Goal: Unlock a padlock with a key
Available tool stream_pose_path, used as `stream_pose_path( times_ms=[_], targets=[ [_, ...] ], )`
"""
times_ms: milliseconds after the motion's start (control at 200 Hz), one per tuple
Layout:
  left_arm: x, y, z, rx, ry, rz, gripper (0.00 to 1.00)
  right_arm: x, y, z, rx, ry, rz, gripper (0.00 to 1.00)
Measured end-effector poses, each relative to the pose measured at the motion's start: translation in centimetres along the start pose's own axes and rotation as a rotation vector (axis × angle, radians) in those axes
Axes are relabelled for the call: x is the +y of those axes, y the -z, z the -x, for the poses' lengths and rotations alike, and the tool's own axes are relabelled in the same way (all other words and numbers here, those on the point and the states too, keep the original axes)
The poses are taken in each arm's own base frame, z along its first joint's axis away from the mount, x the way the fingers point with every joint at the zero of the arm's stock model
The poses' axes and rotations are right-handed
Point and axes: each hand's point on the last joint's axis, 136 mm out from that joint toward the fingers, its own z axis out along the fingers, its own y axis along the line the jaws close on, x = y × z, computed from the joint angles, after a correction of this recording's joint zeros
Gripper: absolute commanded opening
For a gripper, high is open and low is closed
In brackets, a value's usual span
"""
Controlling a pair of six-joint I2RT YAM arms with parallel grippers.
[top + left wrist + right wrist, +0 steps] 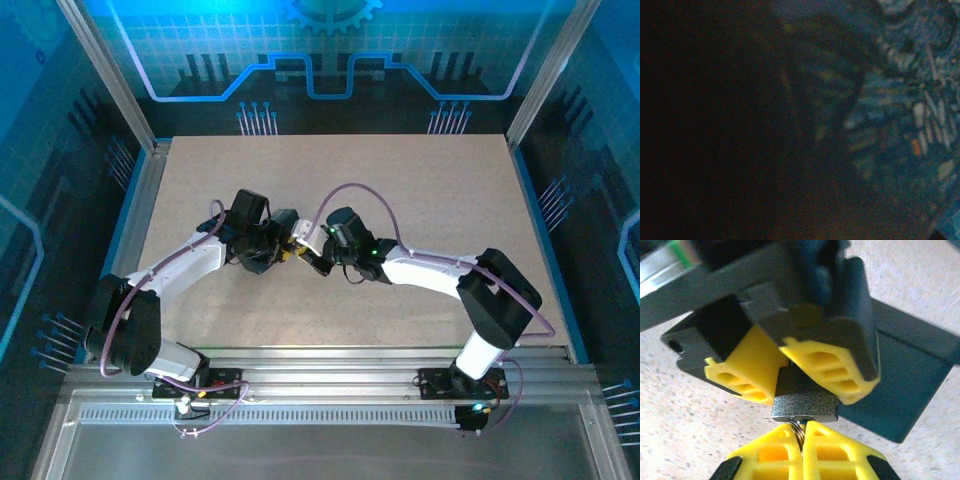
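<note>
The padlock, small, dark and textured, is clamped between the yellow fingers of my left gripper, which comes in from above in the right wrist view. My right gripper is shut below it. A thin silvery key with a wire ring is pinched between its pads, and the key's tip meets the padlock's underside. From the top camera the two grippers meet at mid-table, left gripper against right gripper, and the padlock is hidden between them. The left wrist view is nearly black.
A dark blue box lies on the speckled table just behind the padlock. Its swirl pattern appears blurred in the left wrist view. Bare tabletop surrounds the arms, bounded by metal rails.
</note>
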Motion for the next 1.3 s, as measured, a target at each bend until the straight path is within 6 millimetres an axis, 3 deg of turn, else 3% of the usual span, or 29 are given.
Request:
stream_pose_path(
  times_ms=[285,405,545,665,760,970,1011,1121,1301],
  targets=[
    [-0.4,0.0,-0.8,0.032,-0.062,-0.018,0.0,-1.4,-0.4,-1.2,-0.022,-0.615,0.159,0.0],
    [-0.3,0.1,-0.7,0.031,-0.077,-0.009,0.0,-1.0,-0.5,-1.4,-0.006,-0.778,0.244,0.0],
    [0.0,0.1,-0.7,0.039,-0.08,-0.001,0.01,-0.8,-0.5,-1.6,0.013,-0.823,0.258,0.0],
    [0.1,0.1,-0.8,0.047,-0.096,0.005,0.37,-0.7,-0.4,-1.8,0.036,-0.814,0.254,0.0],
    [-0.1,0.6,-1.0,0.051,-0.13,0.005,0.45,-1.6,-0.7,-3.5,0.08,-0.83,0.193,0.0],
    [-2.5,3.0,-1.2,0.03,-0.228,-0.047,0.47,-2.7,-2.3,-9.0,0.189,-0.905,0.131,0.0],
    [-2.8,3.5,-1.0,0.019,-0.241,-0.054,0.47,-2.5,-2.4,-9.6,0.204,-0.912,0.13,0.06],
    [-3.3,4.6,0.9,-0.049,-0.291,-0.045,0.47,-2.3,-2.7,-10.7,0.23,-0.925,0.126,0.25],
    [-3.1,6.3,4.9,-0.198,-0.445,0.054,0.48,-2.3,-2.4,-11.3,0.228,-0.899,0.128,0.34]
  ],
)
